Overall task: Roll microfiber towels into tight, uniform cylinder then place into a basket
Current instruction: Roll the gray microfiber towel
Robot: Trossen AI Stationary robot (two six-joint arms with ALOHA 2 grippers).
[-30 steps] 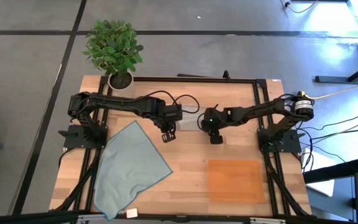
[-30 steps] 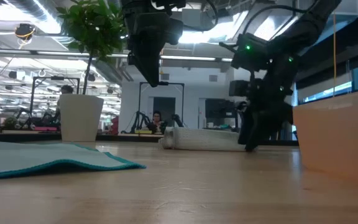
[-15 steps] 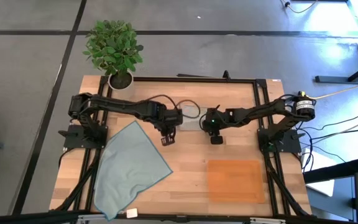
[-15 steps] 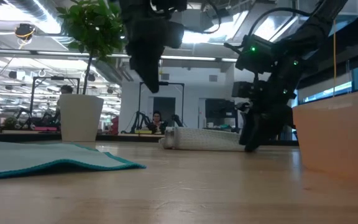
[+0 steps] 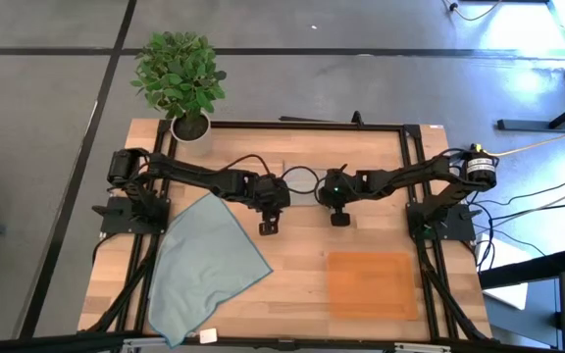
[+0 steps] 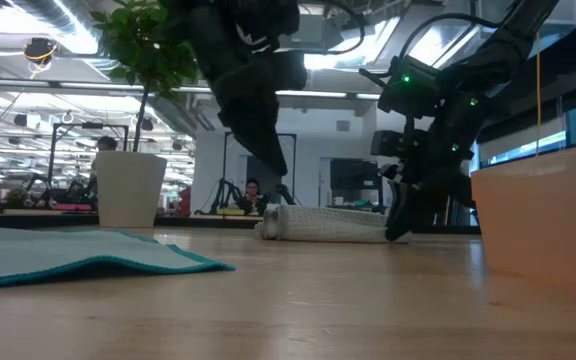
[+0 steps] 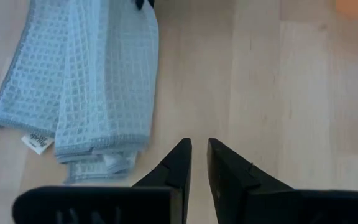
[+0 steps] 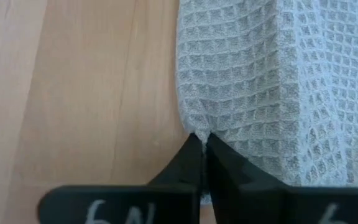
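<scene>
Pinched at its edge by the right gripper point(image 8: 201, 142), rolled grey towel point(image 6: 328, 224) mid-table beside left gripper point(image 7: 199, 153), fingers nearly together on nothing; basket point(image 5: 372, 284) well apart.

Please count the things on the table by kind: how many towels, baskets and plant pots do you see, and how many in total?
Towels: 2, the blue-grey towel spread flat and the rolled grey towel.
Baskets: 1, the orange basket.
Plant pots: 1, the white plant pot.
Total: 4.
</scene>
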